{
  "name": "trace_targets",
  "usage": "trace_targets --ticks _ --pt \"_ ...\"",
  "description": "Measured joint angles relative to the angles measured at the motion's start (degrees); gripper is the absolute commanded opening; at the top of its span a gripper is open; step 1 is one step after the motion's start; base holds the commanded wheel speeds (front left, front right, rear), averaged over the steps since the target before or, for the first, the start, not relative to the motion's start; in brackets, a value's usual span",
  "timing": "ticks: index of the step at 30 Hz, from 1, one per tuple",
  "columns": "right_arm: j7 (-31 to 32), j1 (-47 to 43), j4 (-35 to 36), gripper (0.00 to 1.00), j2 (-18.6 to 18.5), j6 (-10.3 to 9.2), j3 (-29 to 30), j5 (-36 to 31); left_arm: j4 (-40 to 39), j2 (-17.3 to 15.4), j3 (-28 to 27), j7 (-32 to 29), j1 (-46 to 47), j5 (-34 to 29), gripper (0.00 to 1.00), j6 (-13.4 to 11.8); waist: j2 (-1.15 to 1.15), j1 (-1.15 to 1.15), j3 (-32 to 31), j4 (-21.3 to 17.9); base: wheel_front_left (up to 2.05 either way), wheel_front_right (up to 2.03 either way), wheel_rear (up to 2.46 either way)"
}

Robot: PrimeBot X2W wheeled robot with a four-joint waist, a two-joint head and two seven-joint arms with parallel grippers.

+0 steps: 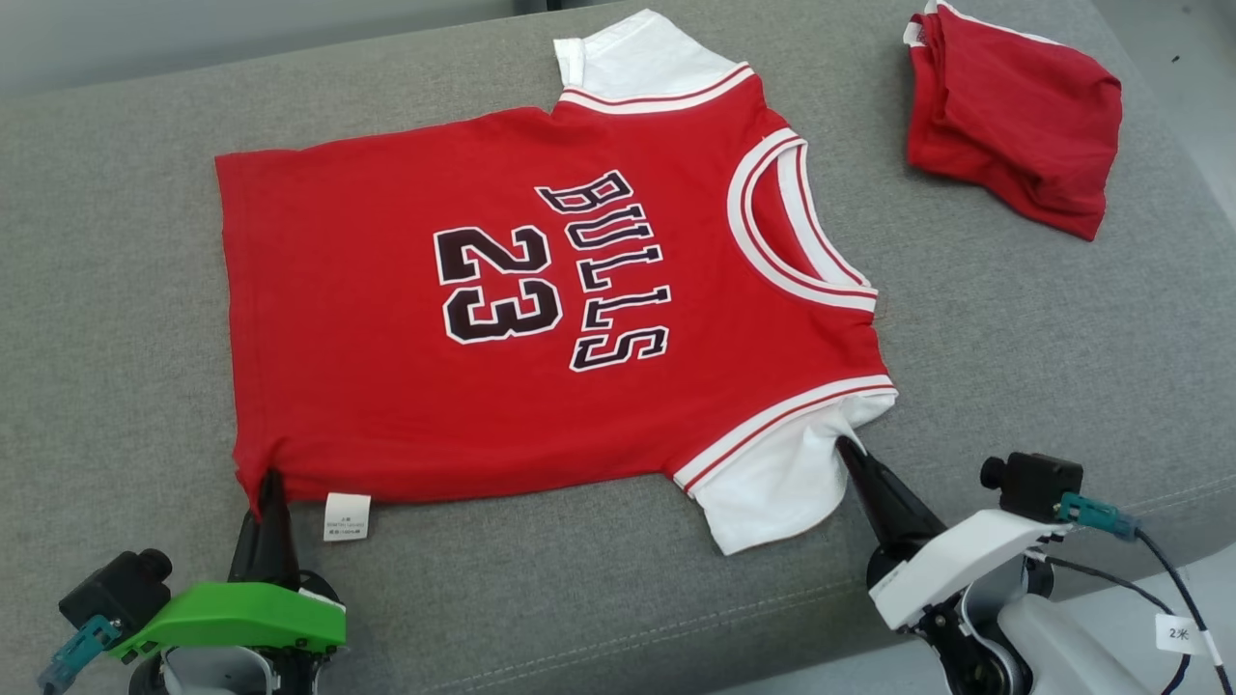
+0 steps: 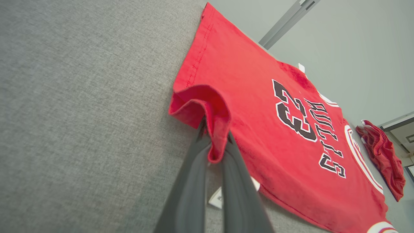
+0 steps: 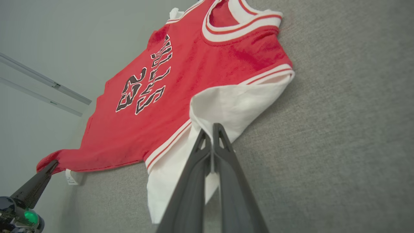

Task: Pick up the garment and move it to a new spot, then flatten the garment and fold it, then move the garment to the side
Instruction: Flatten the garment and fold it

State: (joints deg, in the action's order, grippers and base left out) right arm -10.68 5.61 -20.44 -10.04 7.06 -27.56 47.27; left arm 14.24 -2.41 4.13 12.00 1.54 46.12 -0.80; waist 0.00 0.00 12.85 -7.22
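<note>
Jersey pinched by left gripper at hem, right gripper at sleeve; red cloth well apart.

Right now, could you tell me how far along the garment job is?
Done: the jersey lies spread flat on the grey cushion. In hand: the left pincer is shut on its hem corner, the right pincer on its white sleeve. Left: folding it and moving it aside.

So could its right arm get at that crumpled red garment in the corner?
Probably not now: the right end effector is shut on the white jersey sleeve. Otherwise bare grey cushion lies between it and the crumpled red garment.
</note>
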Motion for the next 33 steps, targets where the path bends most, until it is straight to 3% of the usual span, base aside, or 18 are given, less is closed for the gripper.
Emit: trace_targets --ticks 5,17,23,33 --pt "-0.20 0.77 3.10 0.00 -2.83 0.00 0.58 1.37 -0.23 0.01 0.03 0.16 0.01 -0.01 0.00 0.00 0.00 0.00 -0.71 -0.90 0.00 0.00 0.00" --pt "2.44 2.32 5.05 0.00 -4.85 0.00 3.14 8.40 -0.26 -0.65 2.90 -1.23 4.33 -2.25 0.00 0.00 0.00 0.00 -0.96 -0.43 0.00 0.00 0.00" --pt "6.79 8.62 4.37 0.00 -4.95 0.00 5.27 12.80 0.58 -2.00 2.82 -3.19 10.05 -3.02 0.00 -0.94 0.00 0.00 0.42 0.47 0.00 0.00 0.00" --pt "13.58 20.14 -0.26 0.00 -6.75 -0.54 5.61 13.11 5.05 -1.96 2.38 -6.60 18.81 -3.02 0.00 -2.86 0.00 0.00 4.06 1.05 0.00 0.00 0.00"
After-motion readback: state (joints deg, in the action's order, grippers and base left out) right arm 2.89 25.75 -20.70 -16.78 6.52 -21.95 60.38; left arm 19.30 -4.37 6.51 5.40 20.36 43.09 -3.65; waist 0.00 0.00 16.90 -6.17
